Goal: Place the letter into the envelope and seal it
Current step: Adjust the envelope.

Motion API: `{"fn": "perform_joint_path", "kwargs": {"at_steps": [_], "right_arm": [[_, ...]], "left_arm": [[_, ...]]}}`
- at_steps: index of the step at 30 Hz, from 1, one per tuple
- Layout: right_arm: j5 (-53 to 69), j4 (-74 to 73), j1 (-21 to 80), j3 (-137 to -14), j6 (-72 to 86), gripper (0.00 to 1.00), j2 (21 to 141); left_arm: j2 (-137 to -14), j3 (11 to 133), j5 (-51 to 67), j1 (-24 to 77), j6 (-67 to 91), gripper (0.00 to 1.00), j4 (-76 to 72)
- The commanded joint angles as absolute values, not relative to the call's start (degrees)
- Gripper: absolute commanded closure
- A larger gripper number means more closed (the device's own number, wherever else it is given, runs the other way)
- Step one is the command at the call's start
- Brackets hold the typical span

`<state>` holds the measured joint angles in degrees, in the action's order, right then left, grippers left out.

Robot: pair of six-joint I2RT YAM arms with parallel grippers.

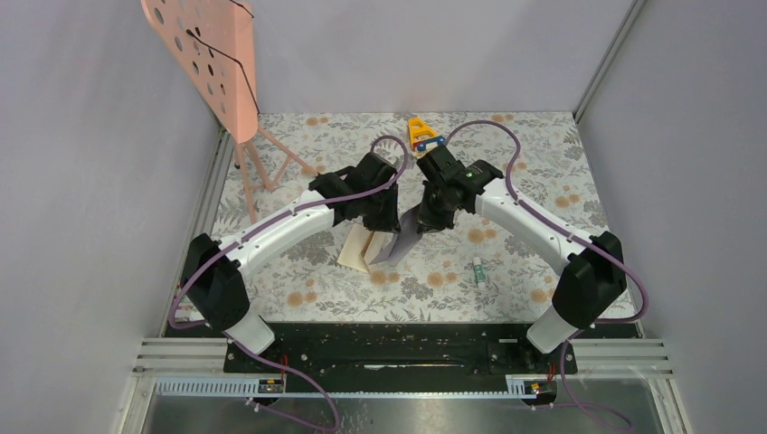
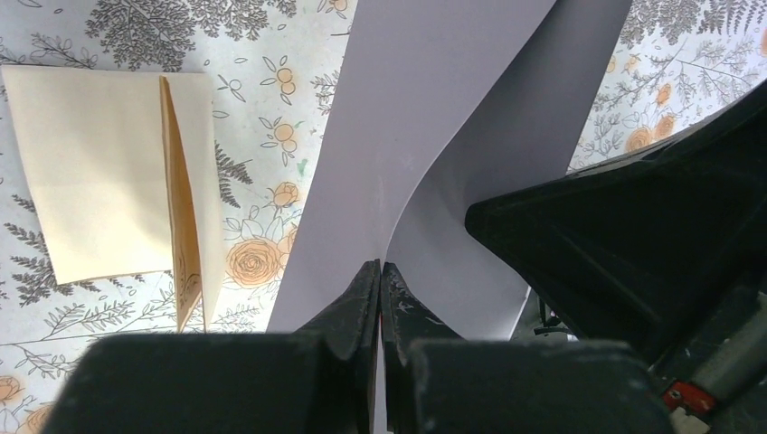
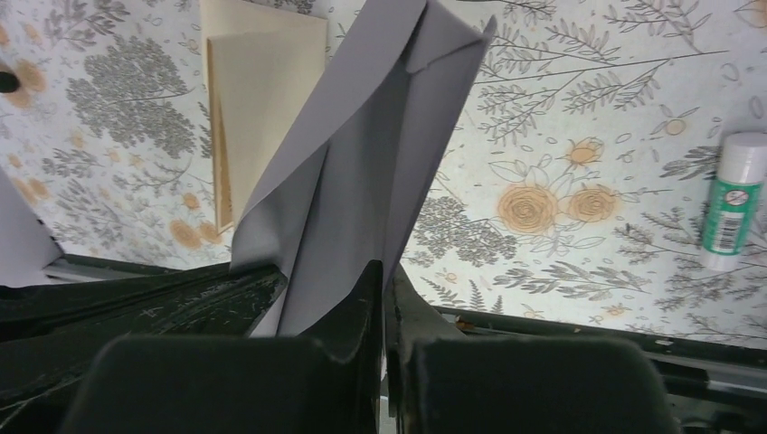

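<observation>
The grey-lilac envelope [image 1: 404, 235] hangs lifted above the flowered table, held between both arms. My left gripper [image 2: 380, 268] is shut on one edge of the envelope [image 2: 425, 108], whose paper bows apart just past the fingertips. My right gripper [image 3: 383, 268] is shut on another edge of the envelope [image 3: 362, 154], with the envelope's folded corner pointing away from the camera. The letter [image 1: 360, 249], a cream folded sheet, lies on the table just left of and under the envelope; it also shows as a creased sheet [image 2: 108, 172] in the left wrist view and at the top [image 3: 262, 90] of the right wrist view.
A green-and-white glue stick [image 1: 478, 271] lies on the table to the right of the envelope, seen too [image 3: 734, 201] at the right edge of the right wrist view. A pink perforated stand [image 1: 217, 63] rises at the back left. A small yellow and blue toy [image 1: 421, 134] sits at the back.
</observation>
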<state>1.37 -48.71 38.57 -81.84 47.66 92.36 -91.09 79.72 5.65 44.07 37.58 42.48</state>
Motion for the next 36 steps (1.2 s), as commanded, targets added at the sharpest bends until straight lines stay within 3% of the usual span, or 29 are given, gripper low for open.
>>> {"fn": "perform_joint_path", "kwargs": {"at_steps": [1,7,12,16,19,23,26,28,34,36], "right_arm": [[-4.5,-56.8,38.6,-83.7,42.3,1.0,91.2],[-3.4,-59.1,37.2,-86.4,36.6,1.0,92.1],[-1.1,-61.4,37.1,-88.9,33.0,1.0,93.8],[-0.2,-63.7,37.1,-91.0,31.9,1.0,95.1],[-0.2,-64.9,37.1,-92.0,32.1,1.0,95.8],[1.3,-66.6,37.1,-92.8,32.6,1.0,97.2],[1.5,-68.3,37.0,-93.7,32.7,1.0,99.3],[2.1,-68.8,36.8,-93.8,32.8,1.0,100.4],[4.0,-68.3,36.7,-95.1,33.6,1.0,101.4],[4.6,-68.4,36.7,-96.0,33.9,1.0,101.8]], "left_arm": [[-90.6,80.4,7.8,43.8,37.7,1.0,37.8],[-93.7,80.4,12.9,44.5,36.2,0.99,37.5],[-95.5,81.2,15.9,45.7,34.5,0.69,37.7],[-96.6,80.8,15.4,45.9,35.5,0.54,37.7],[-96.9,80.1,13.6,46.0,36.8,0.52,37.0],[-95.9,79.6,12.9,46.9,37.8,0.58,34.5],[-93.7,78.1,17.2,47.2,37.8,0.41,29.9],[-93.4,78.5,19.3,47.4,37.1,0.35,29.3],[-95.6,80.0,15.4,48.5,36.3,0.49,32.8],[-96.5,80.4,14.6,49.0,36.9,0.63,32.9]]}}
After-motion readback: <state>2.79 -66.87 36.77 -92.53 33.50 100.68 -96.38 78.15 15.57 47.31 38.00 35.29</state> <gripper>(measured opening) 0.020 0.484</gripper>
